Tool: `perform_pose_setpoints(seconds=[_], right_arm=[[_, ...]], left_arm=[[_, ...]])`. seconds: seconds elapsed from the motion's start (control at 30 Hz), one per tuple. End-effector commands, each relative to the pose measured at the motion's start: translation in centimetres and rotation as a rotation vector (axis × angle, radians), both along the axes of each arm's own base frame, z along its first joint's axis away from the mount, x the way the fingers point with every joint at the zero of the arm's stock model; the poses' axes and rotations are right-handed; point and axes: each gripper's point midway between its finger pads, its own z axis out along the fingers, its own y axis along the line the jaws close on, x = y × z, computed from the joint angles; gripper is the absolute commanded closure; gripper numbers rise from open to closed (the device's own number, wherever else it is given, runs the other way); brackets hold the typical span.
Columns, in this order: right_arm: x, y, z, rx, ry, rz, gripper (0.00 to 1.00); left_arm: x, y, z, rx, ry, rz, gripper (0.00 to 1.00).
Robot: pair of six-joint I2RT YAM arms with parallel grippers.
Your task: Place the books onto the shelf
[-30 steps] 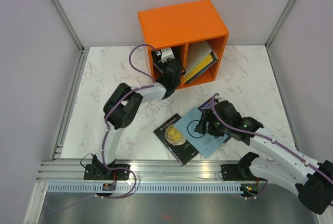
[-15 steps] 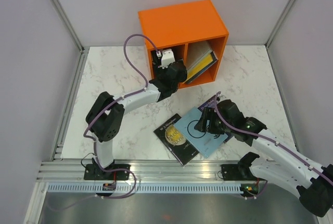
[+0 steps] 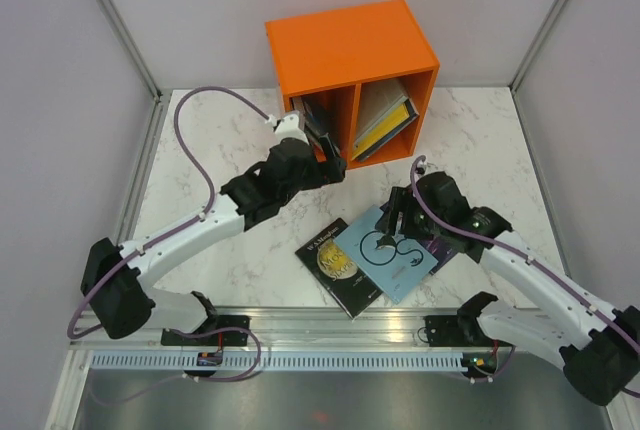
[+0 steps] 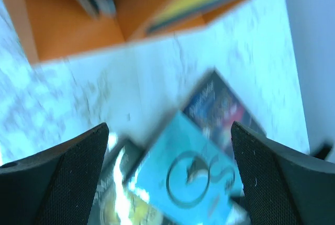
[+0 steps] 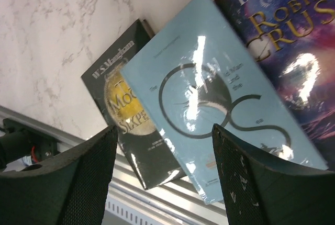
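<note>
Orange shelf (image 3: 350,45) sits at 12 o'clock on the marble table (image 3: 200,140), open side facing the arms. L compartment: a few dark books (image 3: 318,122) leaning diagonally. R compartment: a yellow book (image 3: 388,118) w/ others, leaning diagonally. Left gripper (image 3: 330,162) is just in front of the L compartment, approx 6 o'clock from it, fingers (image 4: 63,178) spread wide w/ nothing btwn them; its wrist view is blurred. Three books lie flat and overlapping on the table, approx 5 o'clock from centre: a black book (image 3: 335,265) w/ a gold disc at the 7 o'clock side of the pile, a light blue book (image 3: 385,250) on top in the middle, and a purple book (image 5: 293,42) tucked under its 2 o'clock edge. Right gripper (image 3: 392,218) hovers over the light blue book, fingers wide, holding nothing; can't tell if it touches the cover.
</note>
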Motion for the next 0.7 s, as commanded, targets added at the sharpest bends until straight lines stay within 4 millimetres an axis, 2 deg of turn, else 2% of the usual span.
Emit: perform_pose_setpoints(seconds=[0.0,0.03,0.07,0.1,0.13,0.17,0.23,0.27,0.33,0.37,0.43,0.47,0.57,0.67], right_arm=[[1.8,-2.0,-0.6,-0.122,0.023,-0.007,0.24],[2.3,-2.9,-1.6,-0.133,0.072,-0.027,0.23],[2.4,-3.6,-2.0,-0.144,0.09,-0.02,0.23],[2.3,-4.1,-2.6,-0.141,0.119,-0.025,0.24],[2.5,-4.9,-3.0,-0.109,0.152,-0.044,0.24],[2.4,-5.3,-3.3,-0.1,0.168,-0.052,0.24],[1.8,-6.0,-4.5,-0.088,0.208,-0.045,0.24],[1.4,-6.3,-5.2,-0.081,0.232,-0.047,0.24],[1.2,-6.2,-5.8,-0.07,0.253,-0.039,0.24],[1.1,-6.1,-6.2,-0.06,0.259,-0.038,0.24],[1.1,-6.5,-7.0,-0.074,0.291,-0.066,0.24],[0.9,-6.5,-7.5,-0.077,0.305,-0.067,0.24],[0.2,-6.7,-9.5,-0.082,0.364,-0.088,0.24],[-0.8,-5.8,-11.4,-0.022,0.416,-0.086,0.27]], left_arm=[[-6.9,-2.6,-6.3,-0.098,0.304,-0.259,0.0],[-8.4,-2.5,-8.4,-0.102,0.362,-0.293,0.0],[-10.3,-3.4,-9.1,-0.133,0.402,-0.371,0.0],[-11.3,-4.0,-9.4,-0.181,0.424,-0.395,0.0],[-12.2,-4.4,-10.7,-0.223,0.429,-0.426,0.0],[-13.6,-5.2,-10.9,-0.261,0.447,-0.477,0.0],[-15.0,-5.7,-12.2,-0.31,0.497,-0.496,0.0],[-15.7,-6.6,-12.5,-0.325,0.501,-0.525,0.0],[-16.5,-7.5,-13.3,-0.324,0.533,-0.534,0.0],[-17.3,-8.2,-14.4,-0.305,0.555,-0.547,0.0],[-17.8,-9.3,-14.9,-0.307,0.579,-0.549,0.0],[-18.4,-10.0,-16.0,-0.291,0.597,-0.547,0.0],[-18.9,-11.2,-16.9,-0.294,0.624,-0.52,0.0],[-19.2,-11.8,-18.4,-0.287,0.661,-0.482,0.0]])
